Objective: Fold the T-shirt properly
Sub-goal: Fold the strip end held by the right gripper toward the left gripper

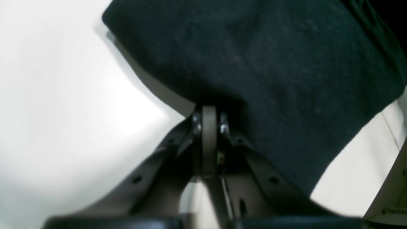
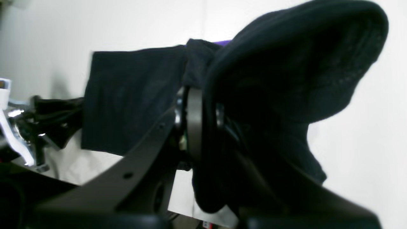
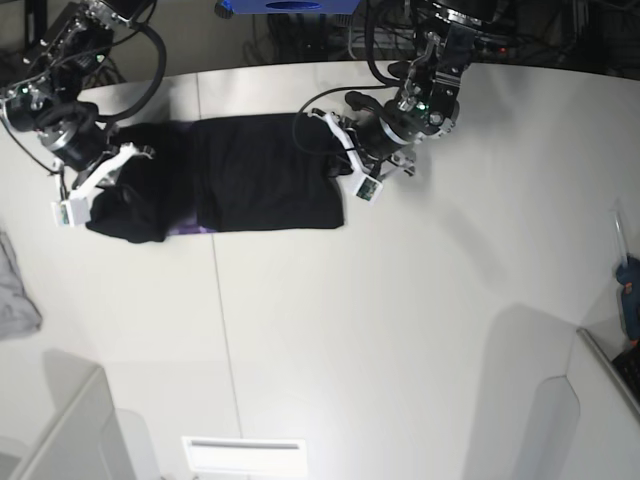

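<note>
The black T-shirt [image 3: 262,172] lies stretched across the far part of the white table [image 3: 400,320], with a thin purple strip of print [image 3: 200,229] showing at its near edge. My left gripper [image 3: 338,140] is shut on the shirt's right end; in the left wrist view [image 1: 208,116] the closed fingers pinch the black cloth [image 1: 270,70]. My right gripper [image 3: 112,178] is shut on the bunched left end. In the right wrist view [image 2: 195,108] the cloth [image 2: 295,70] drapes over the fingers, and the flat part of the shirt [image 2: 130,95] lies beyond.
A small grey cloth [image 3: 14,292] lies at the table's left edge. A blue item [image 3: 630,290] sits at the right edge beside a white bin wall [image 3: 600,400]. Another white bin [image 3: 70,430] stands at the near left. Cables and a blue object [image 3: 285,5] are behind the table.
</note>
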`<action>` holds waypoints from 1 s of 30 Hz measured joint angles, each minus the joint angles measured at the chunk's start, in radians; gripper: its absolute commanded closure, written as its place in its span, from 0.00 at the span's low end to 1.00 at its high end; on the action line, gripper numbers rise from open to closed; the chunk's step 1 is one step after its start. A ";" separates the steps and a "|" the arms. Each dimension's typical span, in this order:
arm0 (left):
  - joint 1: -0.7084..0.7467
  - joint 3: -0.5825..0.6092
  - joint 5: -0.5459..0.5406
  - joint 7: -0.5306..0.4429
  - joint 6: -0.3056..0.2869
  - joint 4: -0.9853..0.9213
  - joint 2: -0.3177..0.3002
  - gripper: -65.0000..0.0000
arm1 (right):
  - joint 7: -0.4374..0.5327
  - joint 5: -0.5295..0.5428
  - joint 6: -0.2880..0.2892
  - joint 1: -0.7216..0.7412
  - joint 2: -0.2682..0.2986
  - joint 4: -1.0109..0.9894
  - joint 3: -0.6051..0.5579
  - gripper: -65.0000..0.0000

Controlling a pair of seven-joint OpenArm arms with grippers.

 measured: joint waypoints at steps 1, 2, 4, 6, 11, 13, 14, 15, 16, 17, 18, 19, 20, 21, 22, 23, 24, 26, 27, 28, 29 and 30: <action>0.000 0.000 0.000 0.000 0.000 0.000 0.000 1.00 | 0.004 0.014 0.000 -0.007 0.000 0.000 0.000 1.00; 0.000 0.000 0.000 0.000 0.000 0.000 0.000 1.00 | 0.004 0.034 0.000 -0.011 0.000 0.000 -0.001 1.00; 0.000 0.000 0.000 0.000 0.000 0.000 0.000 1.00 | 0.002 0.059 -0.001 -0.013 -0.003 0.000 -0.001 1.00; 0.000 0.000 0.000 0.000 0.000 0.000 0.000 1.00 | 0.006 0.097 -0.002 -0.019 -0.003 0.000 -0.001 1.00; 0.000 0.000 0.000 0.000 0.000 -0.001 0.000 1.00 | -0.003 0.173 -0.002 -0.029 -0.003 0.000 -0.001 1.00; 0.000 0.000 0.000 0.000 0.000 -0.001 0.000 1.00 | 0.001 0.198 -0.015 -0.035 -0.012 0.000 -0.004 1.00; -0.001 0.000 0.000 0.000 0.000 -0.001 0.000 1.00 | -0.001 0.212 -0.042 -0.042 -0.016 0.000 -0.011 1.00; -0.001 0.000 0.000 0.000 0.000 -0.001 0.000 1.00 | -0.005 0.223 -0.052 -0.048 -0.023 0.000 -0.012 1.00; -0.001 0.000 0.000 0.000 0.000 -0.001 0.000 1.00 | -0.005 0.234 -0.057 -0.052 -0.025 0.000 -0.014 1.00; -0.001 0.000 0.000 -0.001 0.000 -0.001 0.000 1.00 | -0.002 0.243 -0.061 -0.058 -0.024 0.000 -0.027 1.00; -0.001 0.000 0.000 0.000 0.000 -0.001 0.000 1.00 | -0.002 0.247 -0.062 -0.060 -0.021 0.000 -0.040 1.00; -0.001 0.000 0.000 0.000 0.000 -0.001 0.001 1.00 | -0.003 0.246 -0.063 -0.060 -0.022 0.000 -0.052 1.00; 0.000 0.000 0.000 0.000 0.000 -0.001 0.001 1.00 | -0.002 0.247 -0.063 -0.060 -0.022 0.000 -0.065 1.00; -0.001 0.000 0.000 0.000 0.000 -0.001 0.001 1.00 | -0.002 0.248 -0.063 -0.060 -0.026 0.000 -0.072 1.00; -0.001 0.000 0.000 0.000 0.000 -0.001 0.000 1.00 | 0.005 0.248 -0.063 -0.061 -0.041 0.000 -0.072 1.00; -0.001 0.000 0.000 0.000 0.000 -0.001 0.000 1.00 | 0.009 0.247 -0.063 -0.063 -0.055 0.000 -0.073 1.00; -0.001 0.000 0.000 0.000 0.000 -0.001 0.001 1.00 | 0.002 0.247 -0.063 -0.068 -0.064 0.000 -0.076 1.00; -0.001 0.001 0.000 0.000 0.000 -0.001 0.001 1.00 | -0.002 0.246 -0.063 -0.071 -0.072 0.000 -0.080 1.00; 0.000 0.001 0.000 0.000 0.000 0.000 0.001 1.00 | 0.003 0.240 -0.063 -0.072 -0.071 0.000 -0.092 1.00; 0.000 0.001 -0.001 0.000 0.000 0.001 0.001 1.00 | 0.005 0.238 -0.063 -0.071 -0.069 0.000 -0.108 1.00; 0.001 0.001 0.000 0.000 0.000 0.002 0.001 1.00 | 0.005 0.225 -0.063 -0.069 -0.069 0.000 -0.124 1.00; 0.000 0.001 0.000 0.000 0.000 0.002 0.001 1.00 | 0.005 0.196 -0.063 -0.064 -0.072 0.000 -0.135 1.00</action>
